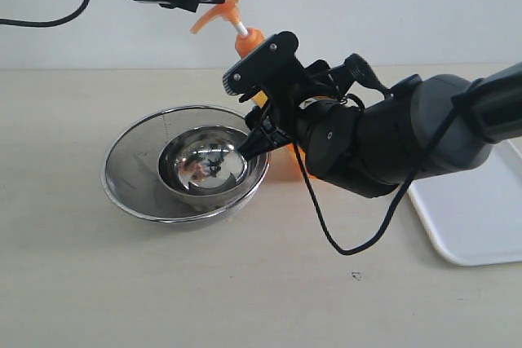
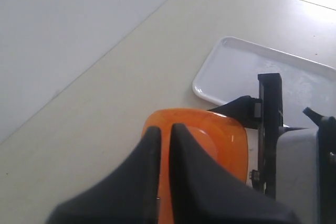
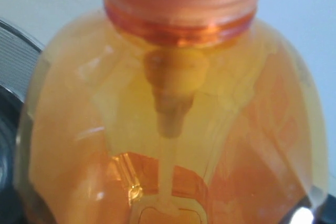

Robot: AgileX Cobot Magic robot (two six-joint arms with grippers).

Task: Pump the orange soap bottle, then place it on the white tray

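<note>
Item 1: the orange soap bottle (image 1: pixel 249 41) is held tilted, just beside 2 nested steel bowls (image 1: pixel 130 193). Most of its body is hidden in the exterior view by the right arm. In the right wrist view the translucent body and ribbed collar fill the frame.

Item 2: the right gripper (image 1: pixel 265 132) reaches in from the tray side and is closed around the body of the bottle below the collar, 1 finger on the side facing the bowls.

Item 3: the left gripper (image 2: pixel 164 129) sits on top of the pump head (image 1: pixel 220 12). Its 2 fingers are drawn together to a narrow slit, with nothing clamped between them.

Item 4: the white tray (image 1: pixel 469 226) lies flat on the tabletop well apart from the bottle, beyond the right arm. The bottle is not on it.
</note>
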